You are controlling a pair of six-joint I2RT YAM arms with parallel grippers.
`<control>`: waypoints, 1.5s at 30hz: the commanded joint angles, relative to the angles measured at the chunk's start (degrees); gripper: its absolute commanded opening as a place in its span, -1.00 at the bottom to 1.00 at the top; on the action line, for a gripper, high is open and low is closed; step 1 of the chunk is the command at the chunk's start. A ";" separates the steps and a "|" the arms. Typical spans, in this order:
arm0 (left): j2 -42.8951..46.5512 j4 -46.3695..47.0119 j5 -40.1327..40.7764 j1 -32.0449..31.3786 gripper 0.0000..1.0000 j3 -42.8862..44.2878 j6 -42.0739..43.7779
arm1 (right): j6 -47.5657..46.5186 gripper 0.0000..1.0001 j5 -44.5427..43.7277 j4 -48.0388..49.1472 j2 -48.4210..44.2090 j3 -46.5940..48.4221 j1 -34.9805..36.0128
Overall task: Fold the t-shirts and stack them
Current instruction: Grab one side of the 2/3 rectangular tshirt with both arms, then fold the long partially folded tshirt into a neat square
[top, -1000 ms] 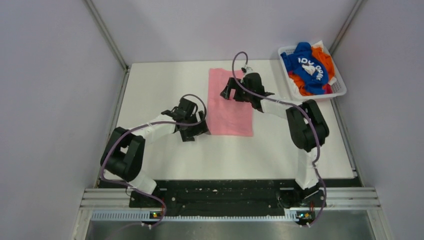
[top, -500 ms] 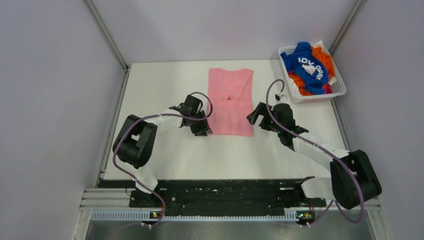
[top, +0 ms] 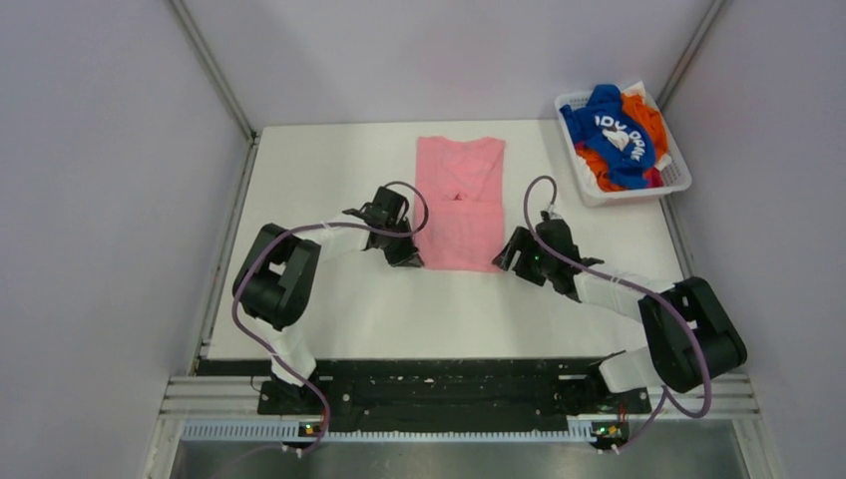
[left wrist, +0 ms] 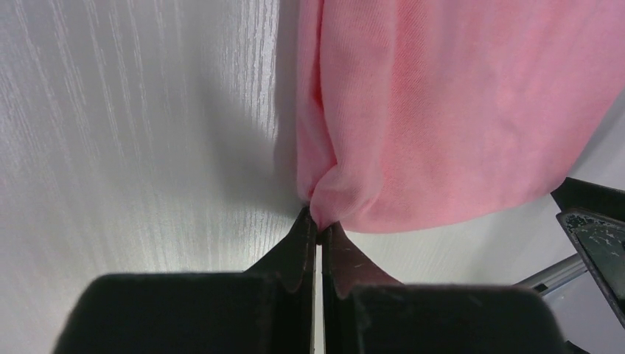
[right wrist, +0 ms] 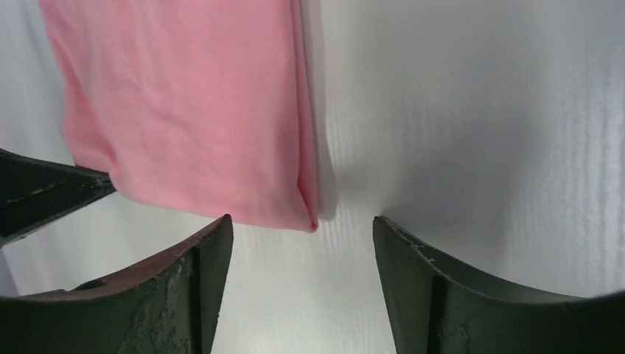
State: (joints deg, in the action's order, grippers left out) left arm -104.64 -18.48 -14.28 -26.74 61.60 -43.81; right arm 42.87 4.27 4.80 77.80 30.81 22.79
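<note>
The pink t-shirt (top: 459,205) lies flat mid-table, folded into a long strip. My left gripper (top: 409,257) sits at its near left corner. In the left wrist view this gripper (left wrist: 320,221) is shut on a pinched bunch of the pink cloth (left wrist: 442,110). My right gripper (top: 506,261) is at the near right corner. In the right wrist view it (right wrist: 301,225) stands open, and the corner of the pink shirt (right wrist: 184,110) lies just between its fingertips (right wrist: 217,236), untouched. The blue t-shirt (top: 614,130) and orange t-shirt (top: 599,172) are heaped in the basket.
The white slatted basket (top: 680,183) stands at the table's far right corner. Grey walls close in the left, back and right sides. My left gripper's finger (right wrist: 44,192) shows at the left edge of the right wrist view.
My left gripper closed on the shirt's near left corner. My right arm swung from the shirt's middle to its near right corner, and its jaws have narrowed somewhat.
</note>
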 commanded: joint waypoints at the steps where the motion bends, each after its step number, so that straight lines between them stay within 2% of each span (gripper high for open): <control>1: 0.58 -2.17 5.53 -0.11 -1.00 -2.80 1.56 | 0.60 0.27 1.44 3.24 4.48 2.23 2.44; 3: 0.87 -1.88 5.32 -0.07 -1.00 -3.21 1.59 | 0.60 0.10 0.98 3.36 7.07 3.09 3.78; 7: 1.09 -2.46 6.74 -0.14 -1.00 -3.29 1.67 | 0.92 -0.40 0.69 1.59 10.16 4.41 5.27; 15: 5.87 -3.10 8.74 -0.20 -1.00 -6.76 1.91 | 0.14 -1.00 -0.53 -0.73 7.21 3.20 6.48; 18: 10.60 -3.29 9.52 -0.70 -1.00 -10.98 2.56 | -2.80 -1.00 3.78 -2.16 3.35 1.77 7.41; 21: 17.05 -4.79 7.83 -1.82 -1.00 -15.72 2.14 | -6.48 -1.00 6.73 -8.17 -1.25 1.27 10.96; 25: 29.84 -12.45 10.36 -5.93 -1.00 -20.42 -0.92 | -6.43 -1.00 16.96 -11.93 -11.49 -2.11 15.34; 28: 41.42 -19.84 13.24 -9.93 -1.00 -21.41 -3.71 | -5.00 -1.00 25.23 -14.70 -21.28 -4.54 17.98; 31: 51.18 -24.17 11.56 -12.79 -1.00 -20.69 -4.38 | -4.37 -1.00 32.68 -17.66 -28.79 -5.07 18.29; 34: 58.30 -26.22 10.21 -13.86 -1.00 -19.11 -4.53 | -2.11 -1.00 35.96 -18.31 -33.95 -4.73 18.35; 38: 62.08 -25.08 11.16 -13.86 -1.00 -16.36 -3.19 | -1.66 -1.00 33.92 -18.84 -37.01 -2.14 18.27; 42: 59.72 -21.15 13.37 -13.86 -1.00 -13.13 -0.51 | -4.71 -1.00 26.06 -22.99 -36.67 1.51 16.02; 45: 56.39 -16.29 18.68 -13.74 -1.00 -11.50 0.63 | -6.73 -1.00 25.85 -23.05 -34.09 3.30 12.34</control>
State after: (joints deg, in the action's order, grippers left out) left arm -44.91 -42.24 -2.59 -40.56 46.28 -45.93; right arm 39.13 33.19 -16.75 41.52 29.08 38.98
